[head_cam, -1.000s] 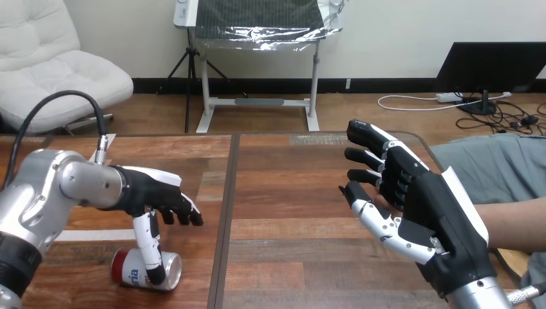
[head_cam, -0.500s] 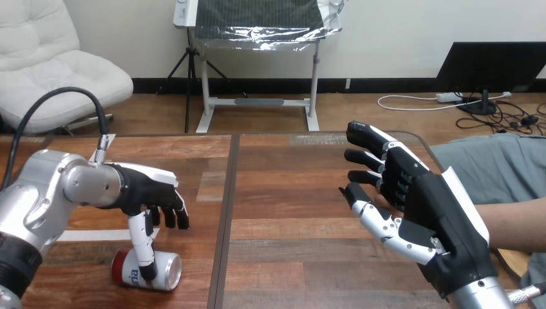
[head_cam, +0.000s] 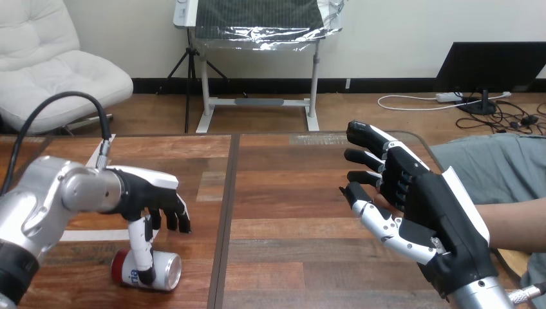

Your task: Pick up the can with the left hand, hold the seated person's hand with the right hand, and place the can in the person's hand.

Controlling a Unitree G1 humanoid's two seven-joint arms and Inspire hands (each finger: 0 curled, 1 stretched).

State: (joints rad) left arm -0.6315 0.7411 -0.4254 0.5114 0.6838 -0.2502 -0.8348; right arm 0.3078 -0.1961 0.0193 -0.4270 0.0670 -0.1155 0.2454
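Can point(head_cam: 147, 270) is laid sideways on bench point(head_cam: 290, 193); left hand point(head_cam: 145, 193) is held over it, thumb touching, fingers point(head_cam: 170, 217) loosely bent, seemingly not gripping. Right hand point(head_cam: 425, 199) is spread open.

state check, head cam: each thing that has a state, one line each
can: on its side on the table, not lifted.
left hand: over the can, thumb on it, fingers bent above it, not gripping.
right hand: open, fingers spread, raised, holding nothing.
person's forearm: at the right edge behind the right hand; contact unclear.
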